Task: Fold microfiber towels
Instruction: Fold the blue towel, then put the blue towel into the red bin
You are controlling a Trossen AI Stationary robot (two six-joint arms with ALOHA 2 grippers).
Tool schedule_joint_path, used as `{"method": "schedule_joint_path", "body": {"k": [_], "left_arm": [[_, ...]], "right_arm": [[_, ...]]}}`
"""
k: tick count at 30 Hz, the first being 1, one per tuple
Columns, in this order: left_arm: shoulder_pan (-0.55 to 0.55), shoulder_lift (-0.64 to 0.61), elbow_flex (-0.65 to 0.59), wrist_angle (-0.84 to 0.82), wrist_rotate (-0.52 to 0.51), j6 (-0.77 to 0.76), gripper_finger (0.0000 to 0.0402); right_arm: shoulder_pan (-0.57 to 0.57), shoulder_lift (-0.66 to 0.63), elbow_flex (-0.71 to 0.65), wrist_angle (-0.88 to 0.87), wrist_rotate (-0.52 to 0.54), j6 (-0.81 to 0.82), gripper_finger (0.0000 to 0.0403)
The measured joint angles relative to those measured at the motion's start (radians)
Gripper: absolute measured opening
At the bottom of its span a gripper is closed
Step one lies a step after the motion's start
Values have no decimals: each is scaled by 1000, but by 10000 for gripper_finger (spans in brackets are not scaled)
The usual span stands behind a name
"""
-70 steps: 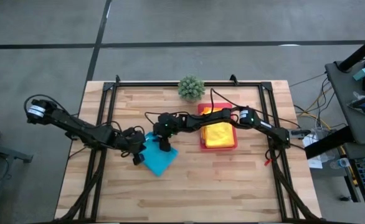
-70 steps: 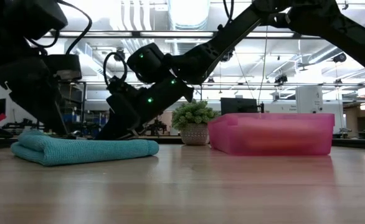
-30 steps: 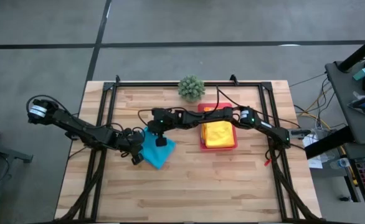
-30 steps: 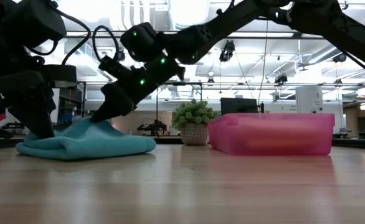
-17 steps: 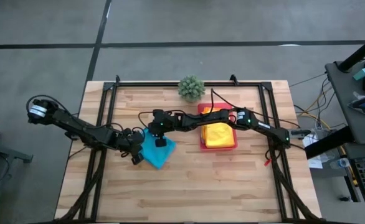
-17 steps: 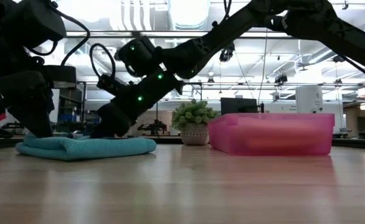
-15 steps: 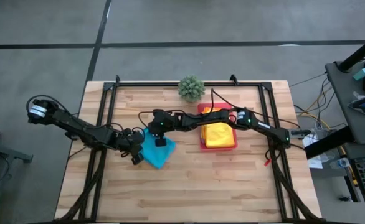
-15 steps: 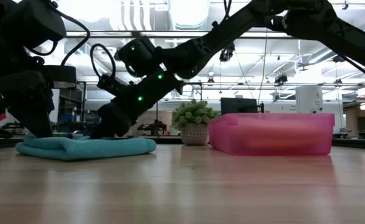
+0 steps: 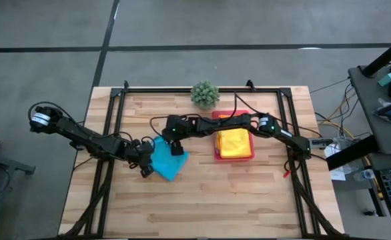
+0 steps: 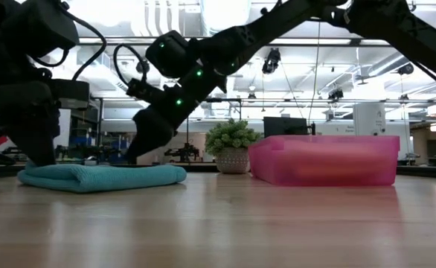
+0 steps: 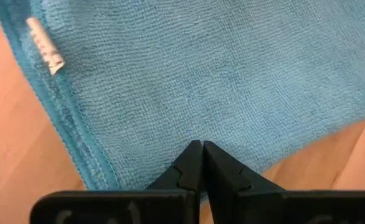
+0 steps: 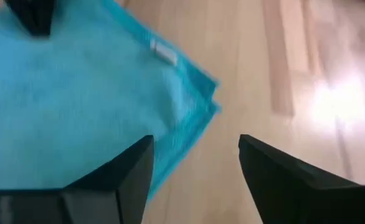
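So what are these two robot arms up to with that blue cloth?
They are folding towels. The turquoise towel lies folded on the wooden table. The left gripper, shut, presses down on one edge of it, while the right gripper hangs open just above the cloth, holding nothing. A yellow towel already sits folded in the pink tray next to a small potted plant.

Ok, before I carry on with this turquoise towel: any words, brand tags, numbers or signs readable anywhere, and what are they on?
Nothing can be read in any view.
Small white sewn-in tag on the turquoise microfiber towel: print too blurred to read.
Translucent pink plastic tray, wooden table, small green potted plant: no lettering shows.
Room behind the table: no legible signs.
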Motion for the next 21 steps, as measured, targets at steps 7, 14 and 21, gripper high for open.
{"method": "schedule_joint_path", "body": {"k": [7,14,21], "left_arm": [[0,-2,20,1,14,10,1],[0,-16,53,2,13,97,1],[1,-5,61,11,12,114,1]], "right_arm": [[0,-40,-14,-123,-64,46,211],[26,-79,-24,-202,-209,137,195],[95,-129,-24,-391,-211,248,184]]}}
